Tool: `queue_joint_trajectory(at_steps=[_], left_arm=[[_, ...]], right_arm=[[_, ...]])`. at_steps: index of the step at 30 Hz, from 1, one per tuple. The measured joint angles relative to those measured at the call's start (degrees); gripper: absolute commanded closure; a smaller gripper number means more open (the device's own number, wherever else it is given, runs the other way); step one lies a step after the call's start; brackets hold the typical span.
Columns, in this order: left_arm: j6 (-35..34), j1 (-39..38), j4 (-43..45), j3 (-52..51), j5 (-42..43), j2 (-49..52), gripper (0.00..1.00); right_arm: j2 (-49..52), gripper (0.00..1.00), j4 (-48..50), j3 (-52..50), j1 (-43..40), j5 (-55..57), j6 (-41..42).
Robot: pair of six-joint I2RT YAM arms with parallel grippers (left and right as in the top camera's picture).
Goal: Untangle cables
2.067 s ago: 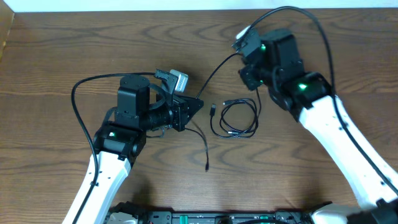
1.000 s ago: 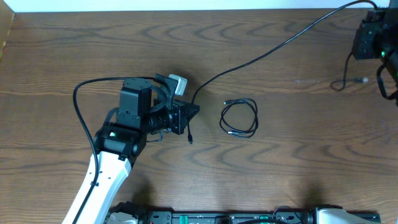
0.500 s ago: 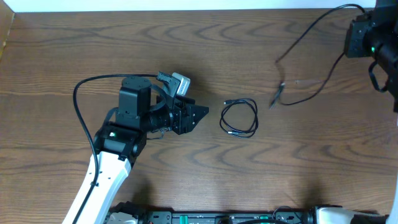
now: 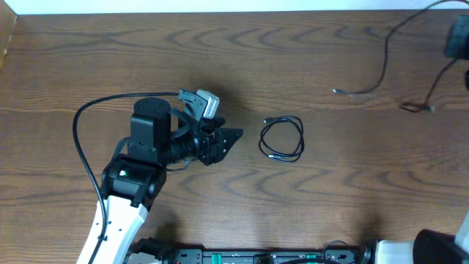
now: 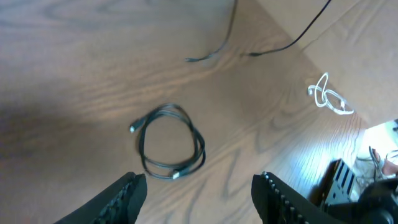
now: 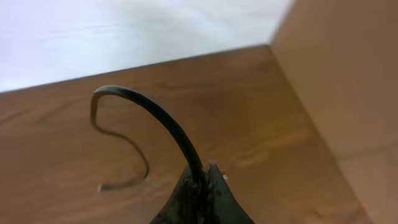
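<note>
A thin black cable (image 4: 282, 138) lies coiled in a small ring on the table, just right of my left gripper (image 4: 231, 139). In the left wrist view the coil (image 5: 169, 142) sits ahead of the open, empty left gripper (image 5: 200, 178). My right gripper (image 6: 204, 171) is shut on a longer black cable (image 6: 163, 118) that arcs up and droops to a plug end (image 6: 102, 186). From overhead that cable (image 4: 384, 59) hangs from the far right edge, its end (image 4: 338, 91) on the wood.
The wooden table's back edge (image 4: 220, 12) meets a white wall. The table's right corner (image 6: 268, 45) lies near the right gripper. A white cord (image 5: 328, 99) lies on the table at its edge. My left arm's own thick cable (image 4: 84, 125) loops at the left.
My left gripper opened and let go of the long cable's end. The right gripper carried that cable to the far right, and its free end swung away from the coil.
</note>
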Motion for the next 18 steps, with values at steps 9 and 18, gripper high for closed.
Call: queue_joint_trajectory(at_steps=[9,18], left_arm=[[2.1,0.0,-4.3,0.0,0.0,0.0,0.41],[3.8,0.0,-4.6,0.0,0.0,0.0,0.41]], right_arm=[[7.0,0.99,2.2,0.0,-12.3,0.7,5.0],[13.0,0.99,4.7,0.1,-20.9,7.2,7.1]])
